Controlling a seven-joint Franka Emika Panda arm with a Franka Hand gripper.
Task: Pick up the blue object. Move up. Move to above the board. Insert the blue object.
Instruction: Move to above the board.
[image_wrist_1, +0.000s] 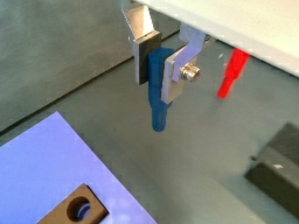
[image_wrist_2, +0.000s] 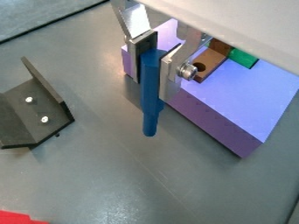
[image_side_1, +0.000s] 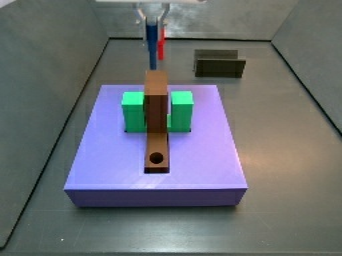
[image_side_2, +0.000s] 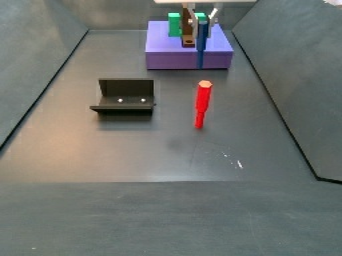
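My gripper (image_wrist_1: 162, 74) is shut on the dark-blue peg (image_wrist_1: 156, 101), which hangs upright from the fingers, clear of the grey floor. The same grip shows in the other wrist view, gripper (image_wrist_2: 158, 70) and peg (image_wrist_2: 149, 96). In a side view the gripper (image_side_1: 154, 15) holds the peg (image_side_1: 148, 45) just past the far end of the brown plank (image_side_1: 156, 125). The plank's round holes are at its two ends. In a side view the peg (image_side_2: 202, 42) hangs beside the slab's edge.
The plank lies on a big purple slab (image_side_1: 201, 165) between two green blocks (image_side_1: 134, 110). A red stick (image_side_2: 203, 103) stands upright on the floor. The dark fixture (image_side_2: 124, 96) stands on the floor away from the slab. Grey walls enclose the floor.
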